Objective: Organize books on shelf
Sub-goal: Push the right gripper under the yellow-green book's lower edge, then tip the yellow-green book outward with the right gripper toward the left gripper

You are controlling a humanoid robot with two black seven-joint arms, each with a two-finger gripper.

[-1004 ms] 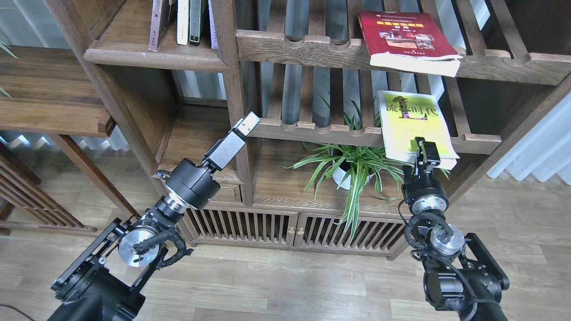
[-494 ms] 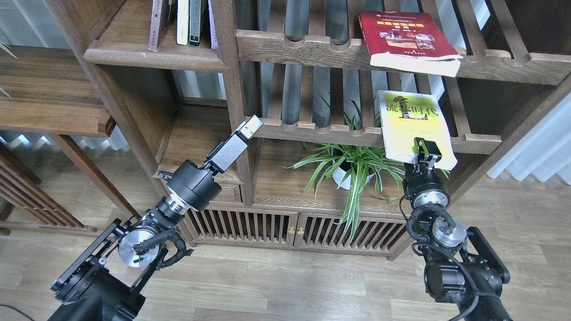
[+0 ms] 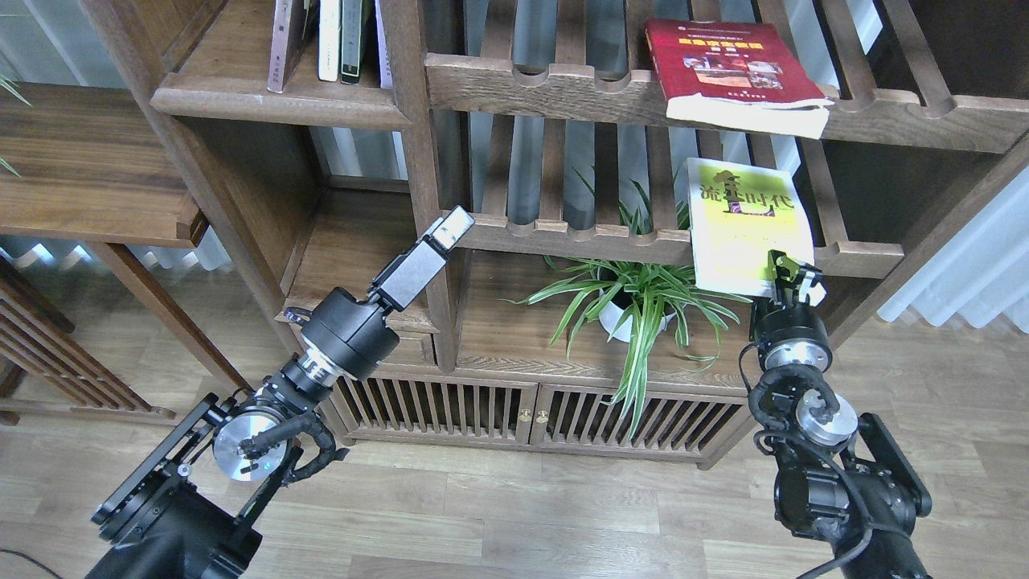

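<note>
- The right gripper, a small black two-finger pincer at the far end of the right arm, pinches the near lower corner of the yellow-green paperback with a dark figure and dark characters on its cover.
- That yellow-green book lies cover-up on the lower notched slatted wooden rack, its near edge overhanging the rack's front rail.
- Below it, a green spider plant in a white pot stands on the cabinet's lower board.
- Above, the thick red paperback with photos on its cover lies flat on the upper notched slatted rack, its white page edge jutting over the front rail.
- The left gripper, a grey-and-black block tipped with a pale end, hangs in the air beside the dark wood post, holding nothing; whether its fingers are spread or together I cannot tell.
- Up at the left, the solid brown wooden shelf board with a rounded front edge carries a few upright books, only their lower parts in view.
</note>
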